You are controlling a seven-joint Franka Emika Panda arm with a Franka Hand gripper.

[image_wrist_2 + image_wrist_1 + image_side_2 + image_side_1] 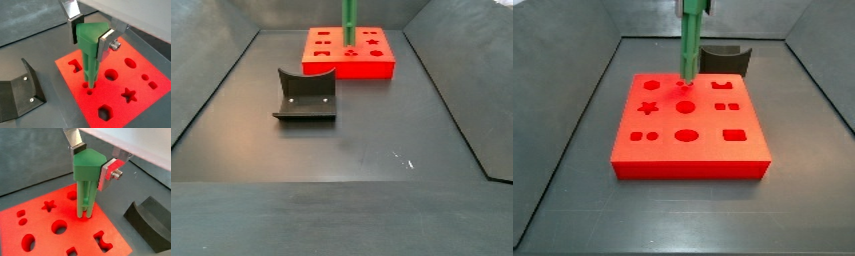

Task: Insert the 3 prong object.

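Observation:
My gripper (92,159) is shut on the head of the 3 prong object (85,183), a bright green peg held upright; it also shows in the other wrist view (90,50). Its lower end is just above the flat red block (50,225), over three small holes near one edge (89,89). In a side view the peg (688,45) stands over the block's far holes (687,85); the tip is not yet inside them. In the other side view the peg (349,25) rises from the red block (349,52) at the far end.
The dark grey curved holder (306,97) stands on the grey floor apart from the block; it also shows in the other views (150,220) (19,92) (726,58). The red block has several shaped holes. Sloped bin walls surround the floor (345,150).

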